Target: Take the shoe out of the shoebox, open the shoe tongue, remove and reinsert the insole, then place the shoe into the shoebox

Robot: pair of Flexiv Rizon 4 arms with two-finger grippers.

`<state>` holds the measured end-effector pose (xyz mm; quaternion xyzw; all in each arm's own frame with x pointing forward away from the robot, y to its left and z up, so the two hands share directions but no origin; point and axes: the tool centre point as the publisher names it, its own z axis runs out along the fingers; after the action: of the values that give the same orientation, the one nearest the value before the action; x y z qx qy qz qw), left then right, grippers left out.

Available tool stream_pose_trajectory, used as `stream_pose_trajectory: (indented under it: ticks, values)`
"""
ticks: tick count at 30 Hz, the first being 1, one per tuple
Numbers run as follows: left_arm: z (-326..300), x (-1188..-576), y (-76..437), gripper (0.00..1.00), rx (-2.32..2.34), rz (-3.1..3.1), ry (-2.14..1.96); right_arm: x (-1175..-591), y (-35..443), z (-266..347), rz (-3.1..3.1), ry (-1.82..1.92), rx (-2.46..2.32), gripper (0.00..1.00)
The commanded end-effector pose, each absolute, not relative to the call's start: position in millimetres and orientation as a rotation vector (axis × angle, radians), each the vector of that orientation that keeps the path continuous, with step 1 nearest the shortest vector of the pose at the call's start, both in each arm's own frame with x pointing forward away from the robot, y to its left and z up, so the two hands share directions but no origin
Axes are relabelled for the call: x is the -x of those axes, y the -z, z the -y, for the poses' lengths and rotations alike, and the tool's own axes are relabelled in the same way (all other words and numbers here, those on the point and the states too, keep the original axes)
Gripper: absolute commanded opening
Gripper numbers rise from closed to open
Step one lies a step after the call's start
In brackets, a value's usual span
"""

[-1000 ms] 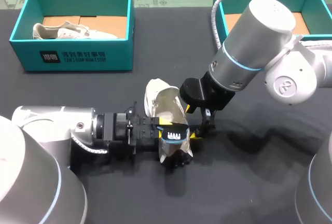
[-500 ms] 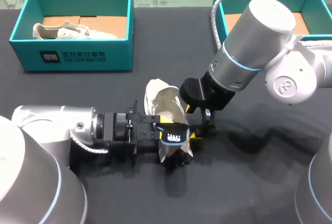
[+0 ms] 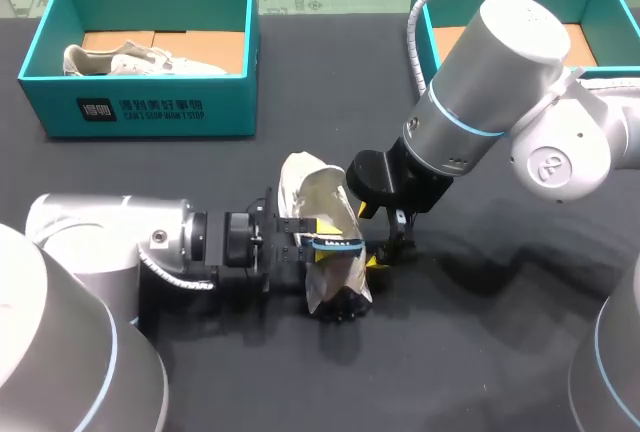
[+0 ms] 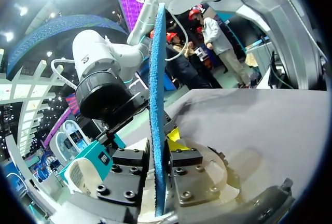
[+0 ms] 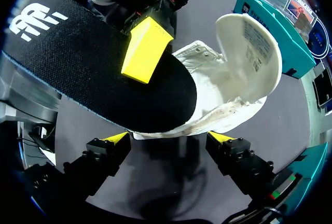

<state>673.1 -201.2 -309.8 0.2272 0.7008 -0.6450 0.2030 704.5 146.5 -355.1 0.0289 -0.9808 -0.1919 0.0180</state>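
Observation:
A white shoe stands upright mid-table on the black cloth. My left gripper comes in from the left and is shut on the black, blue-edged insole at the shoe's opening. The left wrist view has the insole edge-on, clamped between the fingers of the left gripper. In the right wrist view the insole lies over the shoe, with a yellow left fingertip on it. My right gripper stands open, both fingers on one side of the shoe. It sits at the shoe's right, right gripper.
A teal shoebox at the back left holds another white shoe. A second teal box stands at the back right, partly hidden by my right arm. Bare black cloth lies in front of the shoe.
My left gripper has shifted slightly toward the shoe and turned the insole, which now shows thinner and a little higher. The right arm has not moved.

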Motion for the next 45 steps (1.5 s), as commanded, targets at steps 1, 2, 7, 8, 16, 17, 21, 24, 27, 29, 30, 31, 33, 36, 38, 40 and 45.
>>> stream_pose_trajectory:
  ticks: [1,2,7,8,16,17,21,24,27,29,30,31,33,36,38,40,45]
  values:
    - [206.6,-672.3,310.1,0.00,-0.656,-1.960,1.767,-703.9,355.8,-147.0,3.048,0.594,-0.089,1.00]
    - [207.2,-672.1,311.1,0.00,-0.660,-1.960,1.756,-703.9,355.8,-147.0,3.048,0.594,-0.089,1.00]
    - [207.4,-674.9,321.4,0.00,-0.689,-1.956,1.702,-703.9,355.8,-147.0,3.048,0.594,-0.089,1.00]
    - [206.7,-675.9,323.3,0.00,-0.690,-1.947,1.684,-703.9,355.8,-147.0,3.048,0.594,-0.089,1.00]
    - [200.4,-683.1,338.9,0.00,-0.674,-1.958,1.633,-703.9,355.8,-147.0,3.048,0.594,-0.089,1.00]
    - [199.6,-684.2,340.8,0.00,-0.666,-1.969,1.621,-703.9,355.8,-147.0,3.048,0.594,-0.089,1.00]
    - [196.9,-690.6,349.0,0.00,-0.632,-2.009,1.588,-703.9,355.8,-147.0,3.048,0.594,-0.089,1.00]
    - [195.5,-693.9,352.0,0.00,-0.616,-2.019,1.576,-703.9,355.8,-147.0,3.048,0.594,-0.089,1.00]
    - [194.3,-696.3,354.4,0.00,-0.604,-2.033,1.567,-703.9,355.8,-147.0,3.048,0.594,-0.089,1.00]
    - [194.1,-695.6,352.7,0.00,-0.603,-2.032,1.577,-703.9,355.8,-147.0,3.048,0.594,-0.089,1.00]
    - [194.3,-694.9,351.1,0.00,-0.603,-2.029,1.585,-703.9,355.8,-147.0,3.048,0.594,-0.089,1.00]
    - [194.5,-694.2,349.2,0.00,-0.602,-2.023,1.596,-703.9,355.8,-147.0,3.048,0.594,-0.089,1.00]
    - [195.0,-692.5,345.1,0.14,-0.602,-2.014,1.615,-703.9,355.8,-147.0,3.048,0.594,-0.089,1.00]
    - [196.5,-689.1,337.4,0.29,-0.612,-1.997,1.628,-703.9,355.8,-147.0,3.048,0.594,-0.089,1.00]
    - [197.3,-687.0,332.3,0.29,-0.619,-1.986,1.636,-703.9,355.8,-147.0,3.048,0.594,-0.089,1.00]
    - [197.9,-685.3,327.5,0.27,-0.627,-1.975,1.639,-703.9,355.8,-147.0,3.048,0.594,-0.089,1.00]
    - [199.9,-680.6,317.4,0.28,-0.647,-1.951,1.651,-703.9,355.8,-147.0,3.048,0.594,-0.089,1.00]
